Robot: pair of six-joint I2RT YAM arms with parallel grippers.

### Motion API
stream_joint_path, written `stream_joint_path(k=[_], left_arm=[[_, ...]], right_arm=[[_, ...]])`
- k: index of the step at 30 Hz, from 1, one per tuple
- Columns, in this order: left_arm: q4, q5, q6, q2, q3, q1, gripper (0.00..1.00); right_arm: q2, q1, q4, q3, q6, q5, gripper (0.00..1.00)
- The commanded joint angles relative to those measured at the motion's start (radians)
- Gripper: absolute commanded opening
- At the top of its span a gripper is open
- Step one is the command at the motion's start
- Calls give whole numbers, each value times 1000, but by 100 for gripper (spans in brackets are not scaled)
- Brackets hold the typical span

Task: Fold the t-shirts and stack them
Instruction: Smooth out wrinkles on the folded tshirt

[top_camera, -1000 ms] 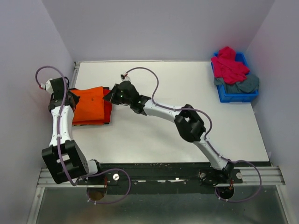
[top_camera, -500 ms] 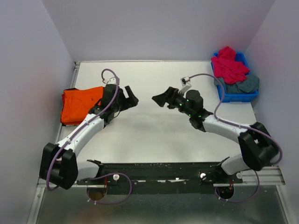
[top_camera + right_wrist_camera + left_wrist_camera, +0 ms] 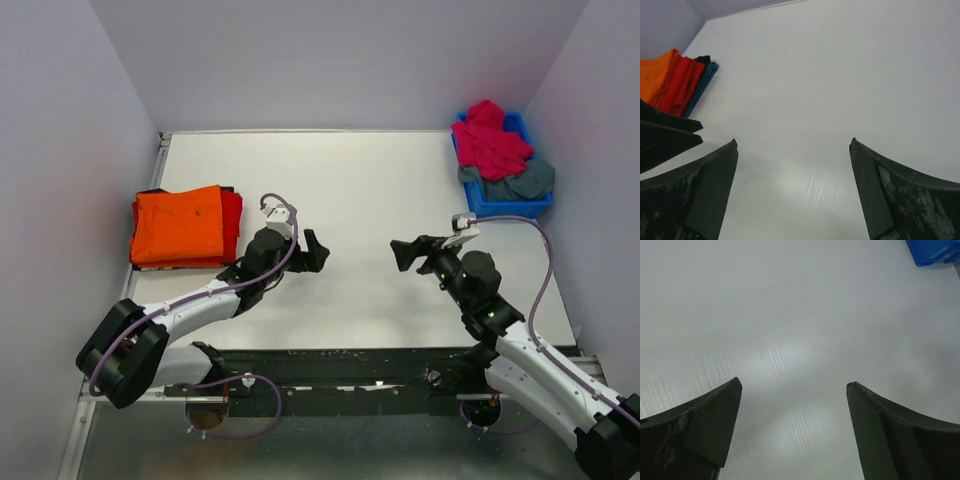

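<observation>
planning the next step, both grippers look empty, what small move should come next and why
Probably swing the right gripper toward the blue bin to pick the magenta-pink shirt on top. Both it and the left gripper are open and empty over the bare table, the orange shirt lies folded at the left, and crumpled shirts sit in the bin.
</observation>
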Motion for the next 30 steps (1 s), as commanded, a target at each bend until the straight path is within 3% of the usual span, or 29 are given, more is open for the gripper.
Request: stream_joint_path(k=[1,2,8,16,30], left_arm=[[214,-32,99,22,-28,-38,99],[234,-24,90,32,-42,-41,99],[249,72,35,59,-29,-46,99],[235,56,45,-7,-53,-47,99],[277,34,52,13,-61,-47,99]], right_arm=[[-81,3,7,-106,-86,84,100],[-78,2,62,-134,-92,103,100],[-22,2,24,-83,-88,133,100],[56,2,35,-47,-103,146,100],[72,2,43,-34,-120,155,100]])
